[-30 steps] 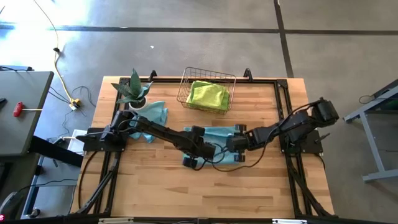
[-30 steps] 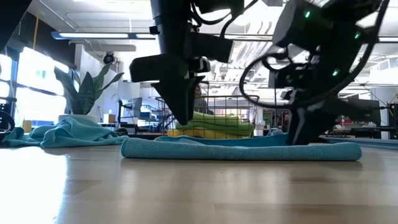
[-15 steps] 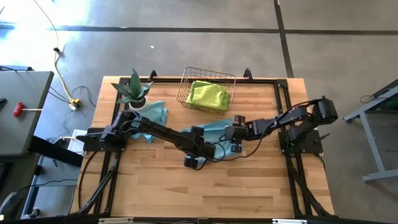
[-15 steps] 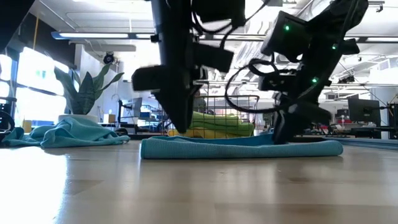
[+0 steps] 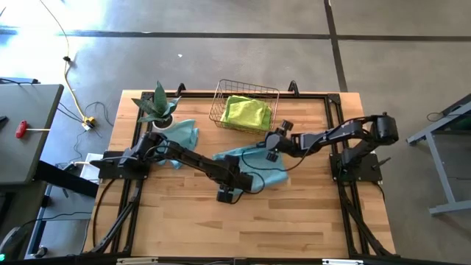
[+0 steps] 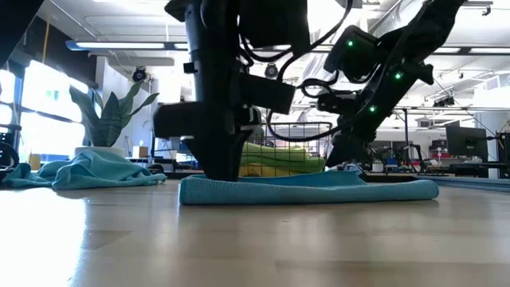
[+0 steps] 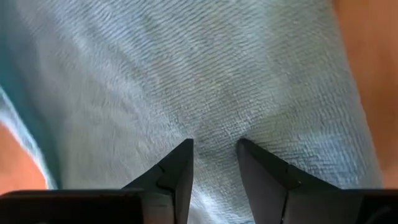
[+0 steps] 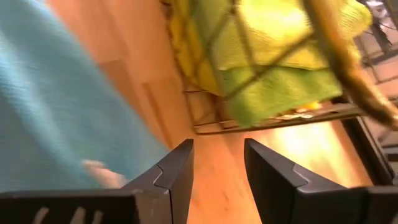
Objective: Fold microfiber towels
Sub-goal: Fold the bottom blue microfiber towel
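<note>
One teal towel (image 5: 254,165) partly hidden under left gripper (image 7: 214,146), fingers apart, right gripper (image 8: 217,155) apart, empty.

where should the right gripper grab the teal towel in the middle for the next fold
Probably the free edge of the teal towel nearest the wire basket, from above. It lies flat, and the left gripper presses its other side, so that edge can lift.

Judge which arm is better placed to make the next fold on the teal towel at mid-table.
Right, probably. The left gripper has its fingers pressed down on the teal towel, slightly parted. The right gripper sits open and empty at the towel's far edge near the wire basket.
</note>
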`<state>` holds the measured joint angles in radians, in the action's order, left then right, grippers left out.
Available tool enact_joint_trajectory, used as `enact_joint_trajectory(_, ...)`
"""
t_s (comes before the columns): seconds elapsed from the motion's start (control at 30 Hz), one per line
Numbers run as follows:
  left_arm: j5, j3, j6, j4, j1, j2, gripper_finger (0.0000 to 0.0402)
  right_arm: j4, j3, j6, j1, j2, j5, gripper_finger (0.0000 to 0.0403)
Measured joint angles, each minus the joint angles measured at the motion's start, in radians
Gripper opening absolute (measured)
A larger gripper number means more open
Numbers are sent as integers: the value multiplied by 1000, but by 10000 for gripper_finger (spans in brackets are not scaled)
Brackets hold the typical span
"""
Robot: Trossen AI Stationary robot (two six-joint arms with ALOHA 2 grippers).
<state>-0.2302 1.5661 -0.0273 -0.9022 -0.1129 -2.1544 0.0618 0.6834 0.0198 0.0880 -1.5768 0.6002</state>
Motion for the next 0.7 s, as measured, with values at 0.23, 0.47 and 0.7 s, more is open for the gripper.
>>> enact_joint_trajectory(0.23,95,0,-27,54,-40,0,115,32,15,27,8,17,-82,133)
enact_joint_trajectory(0.47,69,0,-50,12,-77,6,115,205,41,253,-91,132,-305,133)
enact_joint_trajectory(0.7,43,0,-44,-80,-86,57,115,264,-24,487,-181,207,-360,133)
